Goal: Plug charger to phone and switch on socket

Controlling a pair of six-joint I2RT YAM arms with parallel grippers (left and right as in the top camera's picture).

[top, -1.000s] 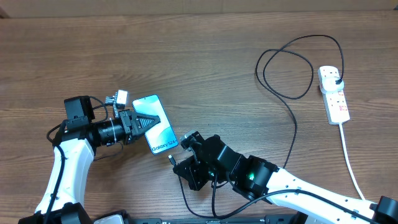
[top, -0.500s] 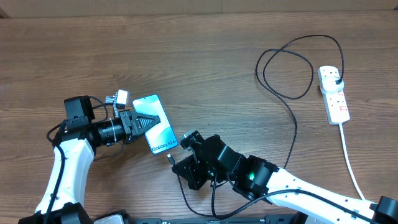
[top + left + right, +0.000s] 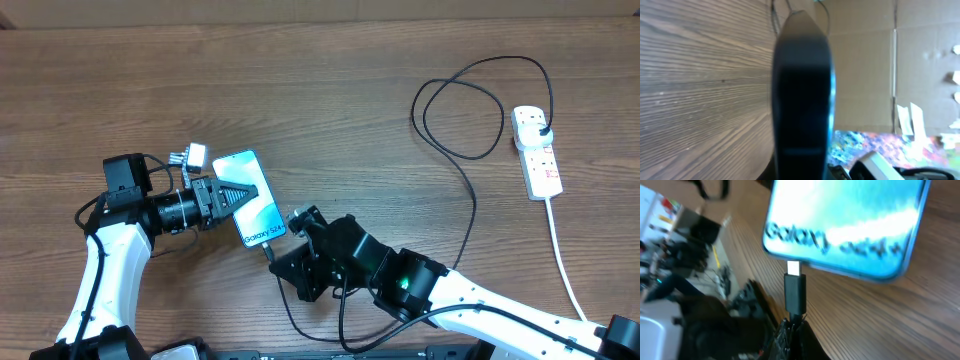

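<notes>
The phone point(image 3: 255, 205) lies slanted left of centre, screen lit teal, "Galaxy" text at its near short edge. My left gripper point(image 3: 236, 197) reaches over its left side and is shut on it; in the left wrist view the phone point(image 3: 802, 90) is a dark, blurred edge-on slab. My right gripper point(image 3: 275, 258) is shut on the charger's black connector point(image 3: 795, 291). Its metal tip touches the phone's point(image 3: 845, 225) near edge; whether it is seated I cannot tell. The charger cable point(image 3: 470, 190) loops back to a black plug point(image 3: 541, 126) in the white socket point(image 3: 540, 165) at far right.
The socket's thick white cord point(image 3: 565, 262) runs toward the near right edge. Slack black cable point(image 3: 290, 318) curls beneath my right wrist. A cardboard wall borders the table's far edge point(image 3: 320, 10).
My right gripper has carried the connector up and left, bringing its tip to the phone's near edge. The left gripper and phone have stayed put.
</notes>
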